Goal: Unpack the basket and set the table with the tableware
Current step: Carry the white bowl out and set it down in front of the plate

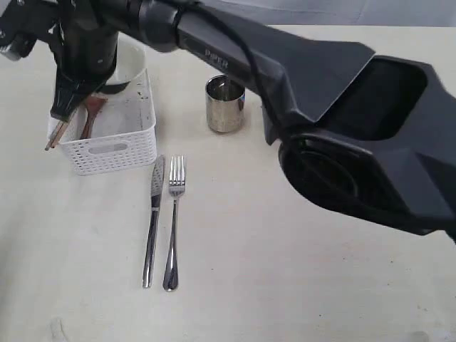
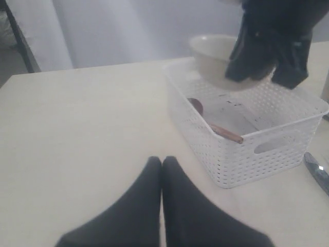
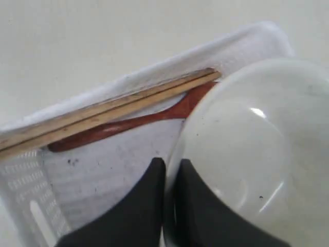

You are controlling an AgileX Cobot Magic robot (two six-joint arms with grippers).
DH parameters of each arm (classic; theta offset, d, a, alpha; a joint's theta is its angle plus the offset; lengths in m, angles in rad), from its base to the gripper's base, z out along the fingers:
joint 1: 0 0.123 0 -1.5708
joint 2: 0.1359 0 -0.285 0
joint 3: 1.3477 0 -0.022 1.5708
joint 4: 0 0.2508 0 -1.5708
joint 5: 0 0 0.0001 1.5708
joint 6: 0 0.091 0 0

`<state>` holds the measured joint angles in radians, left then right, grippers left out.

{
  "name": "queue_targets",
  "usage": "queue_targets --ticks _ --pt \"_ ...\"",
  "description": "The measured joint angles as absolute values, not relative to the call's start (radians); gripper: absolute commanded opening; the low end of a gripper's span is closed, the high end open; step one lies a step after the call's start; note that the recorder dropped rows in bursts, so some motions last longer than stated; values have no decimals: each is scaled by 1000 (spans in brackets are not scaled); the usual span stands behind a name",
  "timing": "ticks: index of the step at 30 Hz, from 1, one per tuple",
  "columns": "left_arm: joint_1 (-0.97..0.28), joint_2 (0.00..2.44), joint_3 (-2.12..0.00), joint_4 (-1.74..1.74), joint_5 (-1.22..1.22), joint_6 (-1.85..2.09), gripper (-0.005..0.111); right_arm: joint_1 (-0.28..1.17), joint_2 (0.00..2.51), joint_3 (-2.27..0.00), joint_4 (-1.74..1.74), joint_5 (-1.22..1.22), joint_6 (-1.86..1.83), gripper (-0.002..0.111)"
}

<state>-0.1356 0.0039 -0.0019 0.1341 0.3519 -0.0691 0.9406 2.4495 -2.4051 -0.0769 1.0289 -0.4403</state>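
The basket (image 1: pixel 107 153) sits near the far left corner of the surface (image 1: pixel 285 285) as the exterior view shows it, its long side running away from the near edge. Over its far end the pale bowl (image 3: pixel 247 154) is pinched at the rim by the right end effector (image 3: pixel 168 169). One finger is inside the rim and one outside, closed tight on it, and the bowl is tipped and looks clear of the basket floor. Inside the basket the wooden chopsticks (image 3: pixel 103 110) lie together along one long wall, with the dark red spoon (image 3: pixel 128 126) just beside them and partly under the bowl. Outside the basket, three pieces are already set out. The steel cup (image 1: pixel 225 105) stands upright beyond the basket's right side, toward the far edge. The knife (image 1: pixel 152 221) and fork (image 1: pixel 173 221) lie side by side, handles toward the near edge, just off the basket's near right corner. The left end effector (image 2: pixel 162 163) is closed on nothing, its fingers pressed together high over bare surface on the basket's left side. By my judgement the unpacking is about half done: cup, knife and fork are placed, the bowl is on its way out, and the spoon and chopsticks are yet to be lifted and laid.
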Motion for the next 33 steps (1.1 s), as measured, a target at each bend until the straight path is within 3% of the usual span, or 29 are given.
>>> queue_targets --ticks 7,18,22,33 --pt "-136 4 -2 134 352 -69 0 939 2338 -2405 -153 1201 -376 0" --pt "-136 4 -2 134 352 -69 0 887 2189 -2357 -36 1221 -285 0" --pt "-136 4 -2 134 352 -69 0 846 2100 -2163 -30 1219 -272 0" --pt "-136 4 -2 134 352 -69 0 741 1604 -1353 -19 1017 -255 0"
